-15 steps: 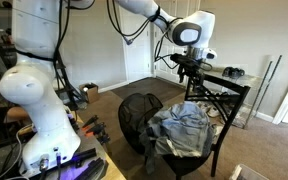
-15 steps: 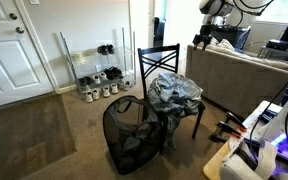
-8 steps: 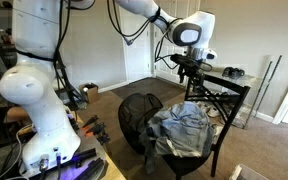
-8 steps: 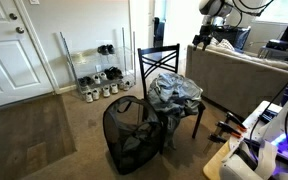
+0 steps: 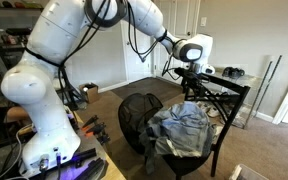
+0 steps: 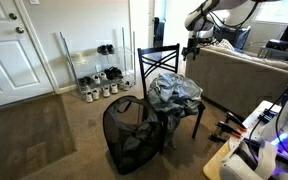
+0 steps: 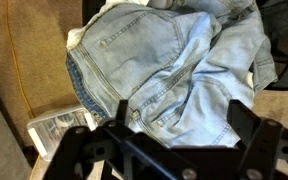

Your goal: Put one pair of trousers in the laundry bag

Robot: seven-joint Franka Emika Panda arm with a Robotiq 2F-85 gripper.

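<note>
The gripper (image 5: 191, 74) hangs above the chair (image 6: 156, 60), jaws spread wide and holding nothing. The trousers (image 7: 174, 70) (pale denim, heaped) lie on its seat; 1 black mesh laundry bag (image 6: 132, 135) stands just beside it.

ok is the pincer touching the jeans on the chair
Apart. In an exterior view the open pincer hangs above the jeans, with a plain gap between them.

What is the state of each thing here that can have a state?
gripper: open, holding nothing, above the chair.
trousers: crumpled in a pile on the chair seat.
laundry bag: popped open, on the floor beside the chair.
chair: upright.
door: shut.
</note>
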